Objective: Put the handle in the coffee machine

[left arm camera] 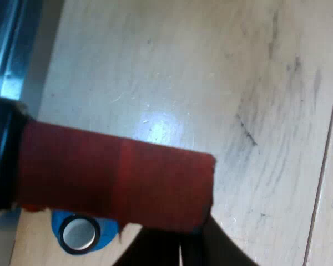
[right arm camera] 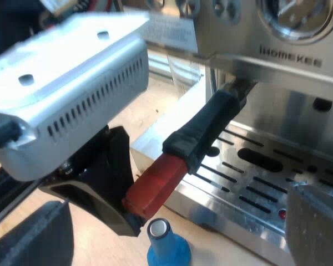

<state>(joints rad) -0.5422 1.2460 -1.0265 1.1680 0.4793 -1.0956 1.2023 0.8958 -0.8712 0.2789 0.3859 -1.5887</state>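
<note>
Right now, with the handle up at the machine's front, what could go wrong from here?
1. The left gripper only touches the handle's red end without gripping it, so it may slip when twisted.
2. The handle's head is hidden at the espresso machine; it could be misaligned and jam.
3. The blue tamper stands close to the red end, and a downward move could knock it over.

A blue tamper [right arm camera: 165, 249] stands upright on the pale wooden table [right arm camera: 158, 111], its flared blue base down and its round top end up, pale inside a dark ring. The tabletop [left arm camera: 183, 66] carries dark scuff marks, a bright patch of glare and a thin straight seam along one side
</note>
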